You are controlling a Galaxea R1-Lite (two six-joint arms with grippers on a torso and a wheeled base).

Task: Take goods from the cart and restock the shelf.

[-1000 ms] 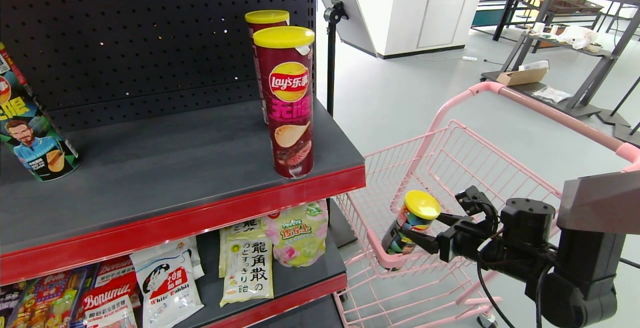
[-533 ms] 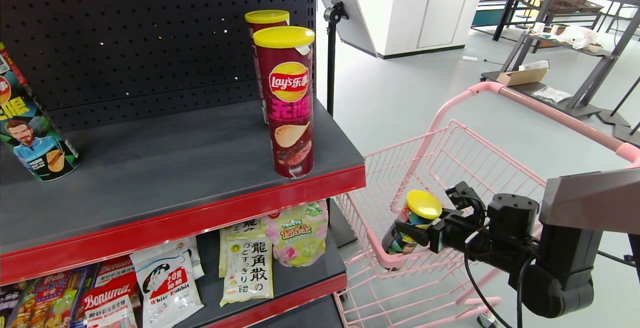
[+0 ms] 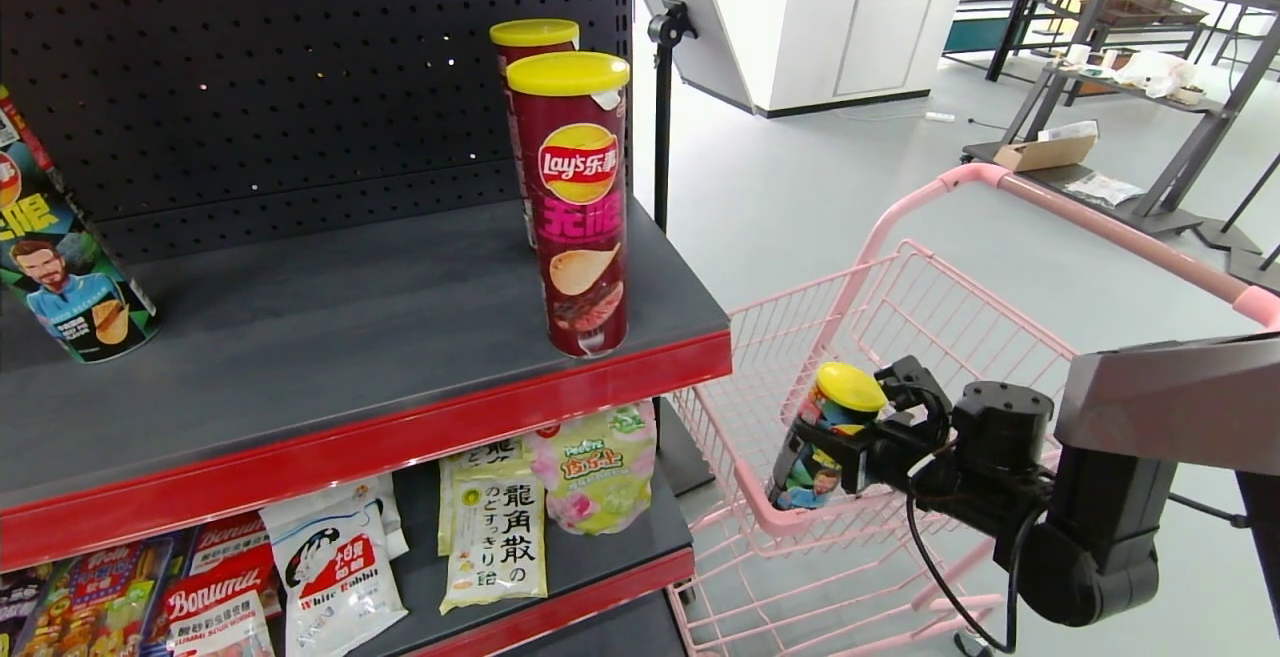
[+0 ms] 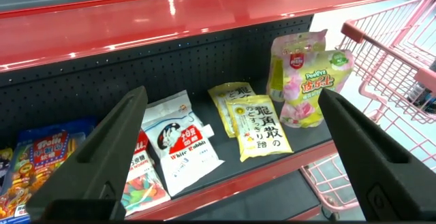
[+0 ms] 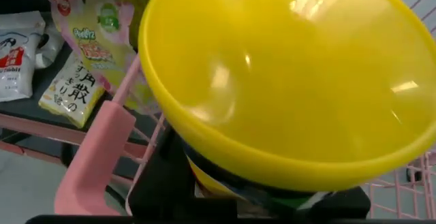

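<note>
My right arm has pushed further into the pink cart over the last second, and the chip can now sits a little higher and more upright than it did. My right gripper is clamped around that can just beneath its yellow lid, one dark finger on each side. The can's base is low in the cart's front corner, close behind the pink rim nearest the shelf. My left gripper hangs in front of the lower shelf with its fingers spread wide and nothing between them, facing the row of snack bags. On the upper shelf two red cans stand one behind the other at the right end, and a dark can leans at the far left
</note>
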